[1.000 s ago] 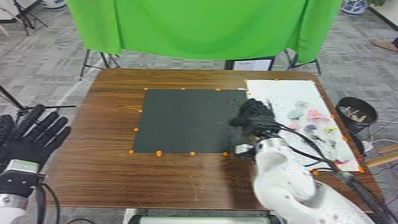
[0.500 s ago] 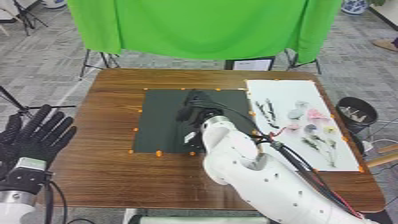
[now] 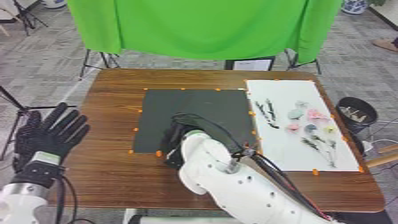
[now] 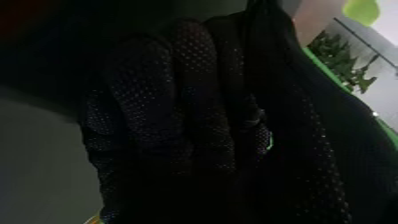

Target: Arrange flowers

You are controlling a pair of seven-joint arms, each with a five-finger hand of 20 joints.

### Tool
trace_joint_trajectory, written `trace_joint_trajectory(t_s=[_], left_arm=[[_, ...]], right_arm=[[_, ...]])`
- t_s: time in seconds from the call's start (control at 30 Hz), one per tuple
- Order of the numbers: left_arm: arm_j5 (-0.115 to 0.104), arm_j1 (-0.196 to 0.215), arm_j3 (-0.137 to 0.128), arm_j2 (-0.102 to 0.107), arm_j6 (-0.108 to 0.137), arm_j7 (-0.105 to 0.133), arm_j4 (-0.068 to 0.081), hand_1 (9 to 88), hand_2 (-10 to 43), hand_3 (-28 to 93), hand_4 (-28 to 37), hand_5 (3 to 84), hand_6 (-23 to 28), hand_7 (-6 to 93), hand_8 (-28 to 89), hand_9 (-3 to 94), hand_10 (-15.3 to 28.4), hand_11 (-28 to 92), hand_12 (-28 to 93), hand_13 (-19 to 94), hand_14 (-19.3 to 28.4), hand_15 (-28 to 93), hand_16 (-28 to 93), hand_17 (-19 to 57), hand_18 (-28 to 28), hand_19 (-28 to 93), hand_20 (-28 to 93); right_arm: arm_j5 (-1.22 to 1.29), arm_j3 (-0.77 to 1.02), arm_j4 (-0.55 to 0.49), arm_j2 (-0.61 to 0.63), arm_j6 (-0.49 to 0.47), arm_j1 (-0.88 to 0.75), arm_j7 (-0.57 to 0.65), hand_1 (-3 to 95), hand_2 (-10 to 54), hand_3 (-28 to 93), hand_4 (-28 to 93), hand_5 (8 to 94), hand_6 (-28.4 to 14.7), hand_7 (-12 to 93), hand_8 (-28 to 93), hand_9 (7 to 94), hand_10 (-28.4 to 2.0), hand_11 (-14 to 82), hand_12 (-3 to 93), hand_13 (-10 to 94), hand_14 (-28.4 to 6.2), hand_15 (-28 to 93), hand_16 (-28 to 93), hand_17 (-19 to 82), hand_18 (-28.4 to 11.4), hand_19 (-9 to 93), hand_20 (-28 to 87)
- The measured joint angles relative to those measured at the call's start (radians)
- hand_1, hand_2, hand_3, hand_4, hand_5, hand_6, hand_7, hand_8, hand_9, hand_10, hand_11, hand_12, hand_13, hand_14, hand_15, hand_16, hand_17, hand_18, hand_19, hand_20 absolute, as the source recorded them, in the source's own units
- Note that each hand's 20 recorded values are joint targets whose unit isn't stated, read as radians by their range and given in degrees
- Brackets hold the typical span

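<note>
In the head view my right hand (image 3: pixel 182 131) is low over the lower left part of the black mat (image 3: pixel 209 102), hiding some of it. The right wrist view shows the dark glove of my right hand (image 4: pixel 191 105); whether it holds anything is unclear. My left hand (image 3: pixel 55 135), open with spread fingers, is left of the table. On the white sheet (image 3: pixel 271 87) lie two dark twigs (image 3: pixel 268 114), a pale green blossom (image 3: pixel 294 114), a pink blossom (image 3: pixel 315 115), a grey-blue blossom (image 3: pixel 310 128), a yellow blossom (image 3: pixel 330 129) and leafy green stems (image 3: pixel 322 147).
Small orange markers edge the mat and sheet on the brown table (image 3: pixel 107 175). A dark bin (image 3: pixel 357 109) stands beside the table's right edge. A green cloth (image 3: pixel 209 30) hangs behind the table.
My right hand has moved left from the mat's right edge, then nearer over its lower left part. The twigs on the sheet have come into view. My left hand has shifted slightly right.
</note>
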Motion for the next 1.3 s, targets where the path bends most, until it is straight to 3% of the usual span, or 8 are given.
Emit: trace_joint_trajectory(t_s=[0.13,0.37,0.57,0.77,0.83,0.93,1.0,1.3], left_arm=[[-0.004,-0.019,0.021,0.000,0.012,-0.002,0.005,28.6,14.3,68,-28.3,36.8,9.9,9.0,-7,31.2,18.3,18,11,22,17.8,33,-7,-4.9,11.5,31,2],[-0.008,-0.025,0.021,0.000,0.012,-0.012,0.012,28.1,14.2,68,-28.3,36.8,9.9,9.1,-8,31.3,18.4,18,11,22,17.8,33,-7,-4.9,11.5,31,2],[-0.008,-0.046,0.041,0.000,0.011,-0.013,0.020,27.9,14.2,68,-28.3,36.8,9.9,9.3,-8,31.3,18.5,18,11,22,17.8,33,-7,-4.9,11.5,31,2],[-0.014,-0.049,0.052,0.000,0.012,-0.009,0.020,29.3,15.0,68,-28.3,37.1,9.8,9.6,-8,31.8,18.3,19,11,23,17.7,33,-7,-5.0,11.7,31,3],[-0.027,-0.049,0.059,0.001,0.012,-0.002,0.020,30.0,15.3,68,-28.3,37.2,9.8,9.9,-8,32.0,18.3,20,11,23,17.6,34,-7,-4.9,11.7,31,3],[-0.079,-0.051,0.072,0.003,0.005,0.013,0.019,30.1,14.5,68,-28.3,37.2,9.7,10.1,-8,32.0,18.3,20,11,23,17.5,34,-7,-4.9,11.7,31,3],[-0.097,-0.055,0.072,0.002,-0.003,0.011,0.021,30.2,13.9,68,-28.3,37.2,9.7,10.2,-8,32.0,18.2,20,11,23,17.5,34,-7,-4.9,11.7,31,3],[-0.073,-0.073,0.069,-0.002,-0.015,-0.023,0.030,29.8,13.1,68,-28.3,37.1,9.9,10.1,-8,31.9,18.3,20,11,23,17.5,34,-7,-4.8,11.7,31,3]], right_arm=[[-0.018,0.011,-0.003,-0.013,-0.016,-0.020,-0.017,47.2,-9.5,84,-1,72.5,-1.2,55,14,93.1,-7.6,16.3,54.2,85,-5.6,37,56,46,-24.4,81,35],[-0.068,-0.007,-0.001,-0.017,-0.025,-0.033,-0.050,48.3,-9.5,83,-3,71.3,-0.9,56,15,92.6,-7.8,16.3,54.1,84,-5.9,39,56,45,-24.4,81,35],[-0.236,-0.038,0.020,-0.017,-0.098,-0.049,-0.124,49.7,-9.5,82,-7,70.2,-1.1,56,15,91.1,-7.9,17.2,53.9,82,-6.5,42,55,43,-24.4,81,36],[-0.265,-0.047,0.022,-0.020,-0.099,-0.055,-0.129,52.2,-9.5,80,-13,69.4,-0.9,55,15,89.9,-8.0,17.7,53.4,80,-7.1,44,53,42,-24.5,81,36],[-0.256,-0.043,0.020,-0.021,-0.099,-0.057,-0.128,53.1,-9.5,79,-15,69.1,-0.9,55,15,89.7,-8.1,17.9,53.3,80,-7.6,45,52,42,-24.6,81,35],[-0.236,-0.035,0.017,-0.025,-0.099,-0.059,-0.126,53.9,-9.5,78,-17,68.5,-1.1,55,15,89.3,-8.2,18.0,53.3,79,-7.8,45,51,41,-24.6,81,35],[-0.235,-0.034,0.017,-0.027,-0.095,-0.061,-0.126,54.1,-9.5,77,-18,68.1,-1.1,55,15,89.0,-8.3,18.2,53.1,79,-7.8,45,51,41,-24.4,81,35],[-0.358,-0.064,0.047,-0.022,-0.091,-0.067,-0.189,53.5,-9.5,77,-23,67.0,-1.0,56,14,87.7,-8.3,18.5,52.3,78,-8.4,46,50,40,-24.0,80,35]])
